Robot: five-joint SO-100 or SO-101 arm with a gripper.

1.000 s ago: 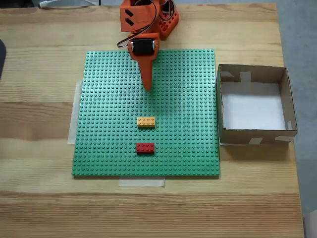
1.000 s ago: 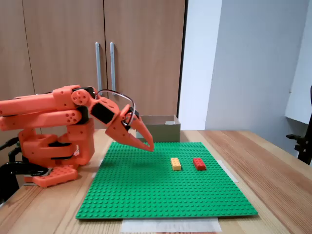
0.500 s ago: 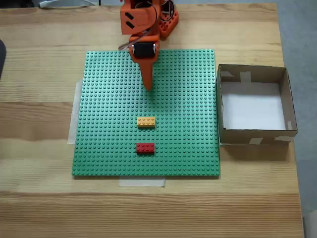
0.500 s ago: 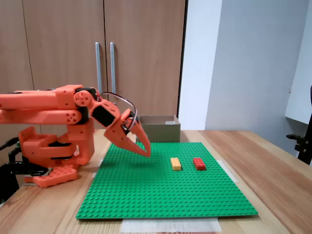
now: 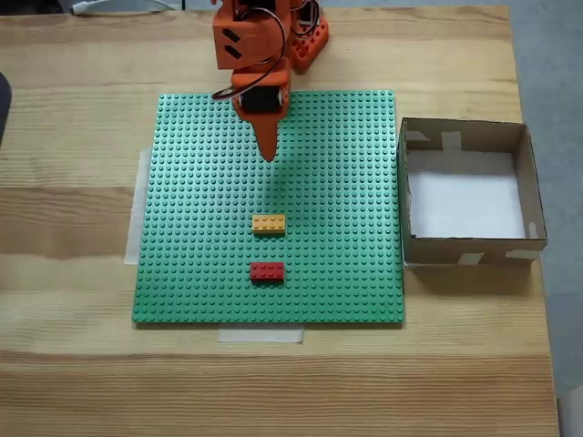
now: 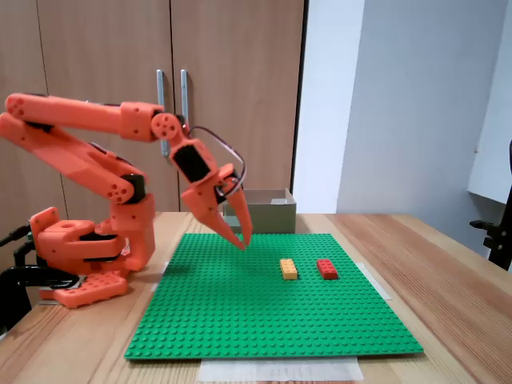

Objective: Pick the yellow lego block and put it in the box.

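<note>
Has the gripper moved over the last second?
Yes. In the side-on fixed view the gripper has tilted more steeply down above the green baseplate as the arm rose; its tip is short of the yellow lego block.

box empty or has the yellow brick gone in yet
Empty. The top-down fixed view shows only the bare white floor of the cardboard box, and the yellow lego block sits on the green baseplate.

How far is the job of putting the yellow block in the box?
Nothing is done yet: the yellow lego block lies on the green baseplate beside the red brick. The gripper hangs above the plate, short of the block. Grasping and carrying to the box remain.
</note>
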